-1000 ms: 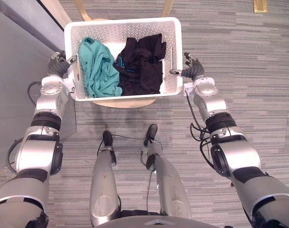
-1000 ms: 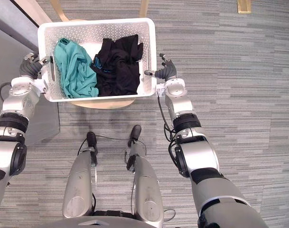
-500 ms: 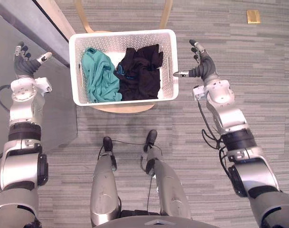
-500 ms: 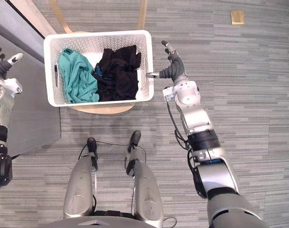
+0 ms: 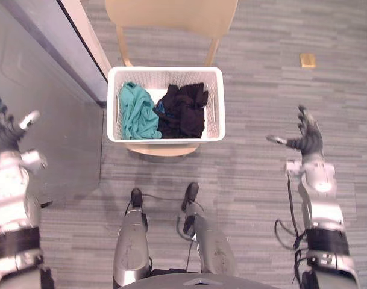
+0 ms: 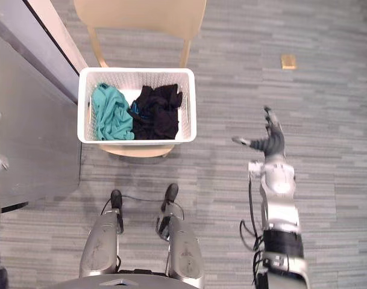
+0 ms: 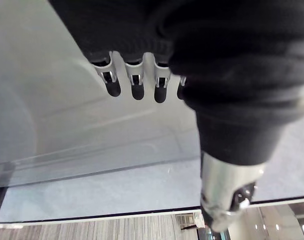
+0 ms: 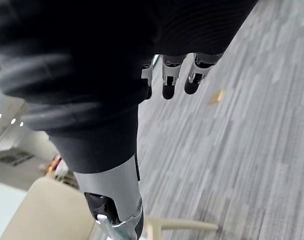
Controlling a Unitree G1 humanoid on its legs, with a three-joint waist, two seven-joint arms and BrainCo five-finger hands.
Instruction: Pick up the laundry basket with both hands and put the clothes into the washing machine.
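Note:
The white perforated laundry basket (image 5: 216, 96) rests on a light wooden chair (image 5: 171, 18), holding a teal garment (image 5: 137, 111) and a black garment (image 5: 183, 110). My left hand (image 5: 5, 129) is far out to the basket's left, over a grey panel, fingers straight and open. Out to the basket's right, my right hand (image 5: 307, 137) hovers above the carpet, open too, thumb pointing toward the basket. Neither hand touches the basket. In the wrist views the left hand's fingers (image 7: 134, 82) and the right hand's fingers (image 8: 166, 80) hold nothing.
A large grey panel (image 5: 44, 102) with a pale edge strip runs along the left. Striped grey carpet (image 5: 261, 90) covers the floor. A small brass floor plate (image 5: 307, 59) lies at the right. The chair's seat edge (image 5: 162, 149) shows under the basket.
Both hands have swung outward and away from the basket, which stays on the chair. The camera view has pulled back, showing the chair's backrest.

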